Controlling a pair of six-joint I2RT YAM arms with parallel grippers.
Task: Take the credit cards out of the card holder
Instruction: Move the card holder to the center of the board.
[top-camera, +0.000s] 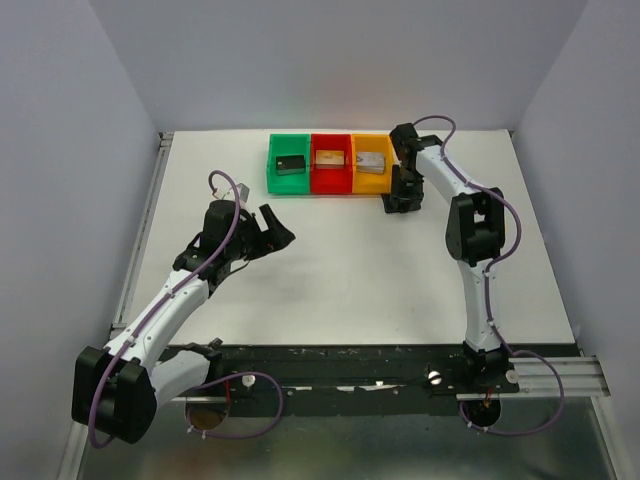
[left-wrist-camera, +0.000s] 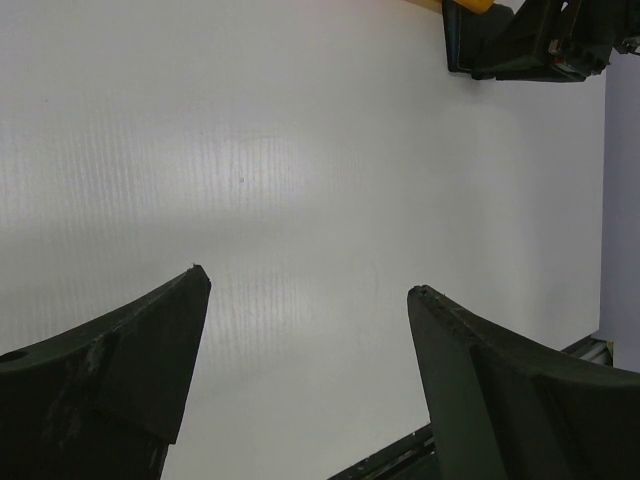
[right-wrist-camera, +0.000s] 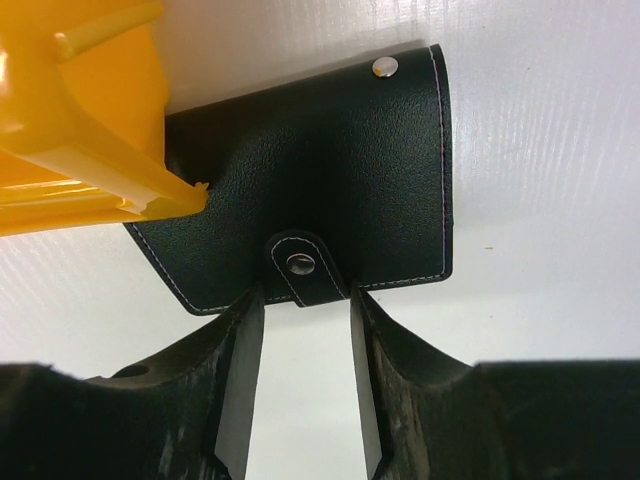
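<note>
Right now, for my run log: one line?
left hand: open | right hand: open, astride snap tab | flat black leather card holder: closed, beside yellow plastic bin

Three open plastic containers in a row, one green bin (top-camera: 289, 186), one red bin (top-camera: 330, 186), one yellow bin (top-camera: 368, 186), three small blocks, one per bin, black block (top-camera: 291, 163), tan block (top-camera: 330, 158), silver block (top-camera: 370, 160), one flat black leather card holder (right-wrist-camera: 330, 160), two metal snap studs (right-wrist-camera: 384, 67) on it, two black two-finger grippers, left gripper (left-wrist-camera: 308, 283), right gripper (right-wrist-camera: 305, 292)
</note>
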